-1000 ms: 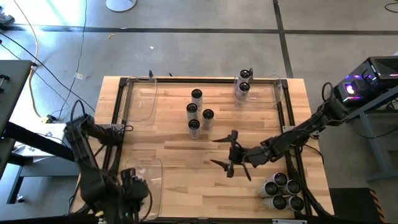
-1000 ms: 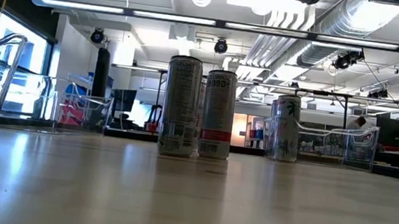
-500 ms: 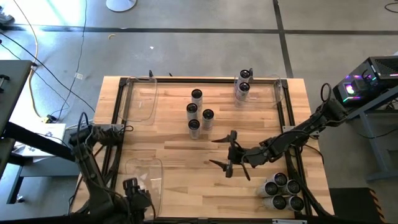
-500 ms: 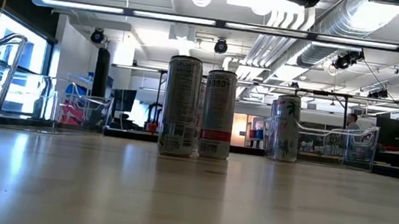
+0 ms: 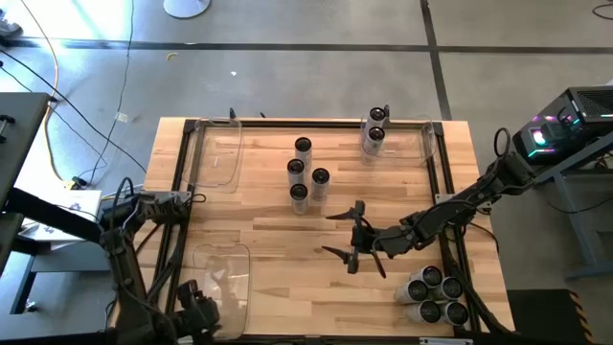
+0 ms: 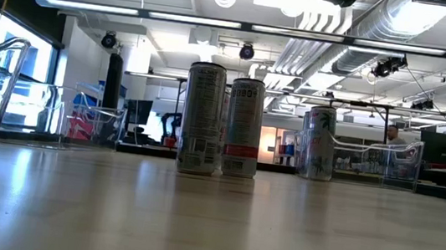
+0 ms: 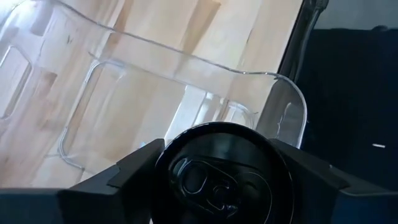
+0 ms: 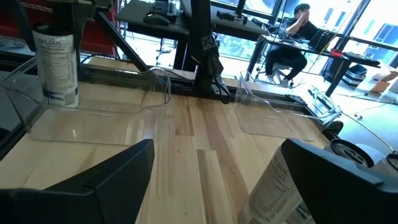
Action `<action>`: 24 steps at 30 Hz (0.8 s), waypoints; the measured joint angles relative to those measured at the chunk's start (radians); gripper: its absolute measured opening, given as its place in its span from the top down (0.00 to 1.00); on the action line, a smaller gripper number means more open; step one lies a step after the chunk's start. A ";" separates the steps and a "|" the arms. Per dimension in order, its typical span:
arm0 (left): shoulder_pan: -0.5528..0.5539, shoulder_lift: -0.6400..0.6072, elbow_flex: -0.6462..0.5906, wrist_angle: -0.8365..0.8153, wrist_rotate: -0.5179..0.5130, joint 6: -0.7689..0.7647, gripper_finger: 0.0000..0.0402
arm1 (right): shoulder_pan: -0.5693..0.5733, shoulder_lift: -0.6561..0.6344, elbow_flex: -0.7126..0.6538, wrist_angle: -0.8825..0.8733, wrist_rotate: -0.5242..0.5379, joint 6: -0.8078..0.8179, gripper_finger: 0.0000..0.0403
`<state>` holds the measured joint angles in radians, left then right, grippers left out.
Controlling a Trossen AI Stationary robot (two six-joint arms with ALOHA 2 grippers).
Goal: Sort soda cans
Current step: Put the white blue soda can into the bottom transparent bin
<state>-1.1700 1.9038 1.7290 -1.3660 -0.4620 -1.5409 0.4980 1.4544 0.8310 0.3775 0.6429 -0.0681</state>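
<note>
My left gripper (image 5: 196,309) hangs over the near end of the clear near-left bin (image 5: 222,268), shut on a soda can (image 7: 224,177) with a black top and a pale printed side (image 8: 59,62). My right gripper (image 5: 350,238) waits open over the table's middle, holding nothing. A group of several cans (image 5: 306,174) stands upright on the wood just beyond it. Two cans (image 5: 374,129) stand in the far-right bin (image 5: 421,144). Several more cans (image 5: 436,297) stand at the near right corner. My left gripper pinches the can's top end, just under the rim (image 7: 163,167), between its two fingers, one on each side. The fingers come steeply from above. The can hangs upright inside the bin's walls; whether its bottom (image 8: 62,99) touches the bin floor I cannot tell.
A second clear bin (image 5: 215,153) lies at the far left. A black metal frame (image 5: 187,192) runs along the table's left, far and right sides. Bare wood lies between the can groups (image 5: 278,240). A person sits at a desk beyond the table (image 8: 298,31).
My left gripper, with the can, has moved toward the table's near edge and down, along the near-left bin, rolling somewhat as it went. The can has stayed upright in the hold.
</note>
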 joint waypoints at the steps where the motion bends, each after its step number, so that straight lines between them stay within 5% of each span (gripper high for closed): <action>1: -0.003 0.000 -0.001 -0.003 0.002 -0.003 0.34 | 0.000 0.000 0.000 0.000 0.000 0.000 0.12; 24: -0.004 -0.040 -0.103 -0.014 0.109 -0.158 0.28 | 0.000 0.000 0.000 0.008 -0.007 0.000 0.12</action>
<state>-1.1736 1.8634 1.6260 -1.3800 -0.3526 -1.6989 0.4980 1.4544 0.8310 0.3859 0.6361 -0.0679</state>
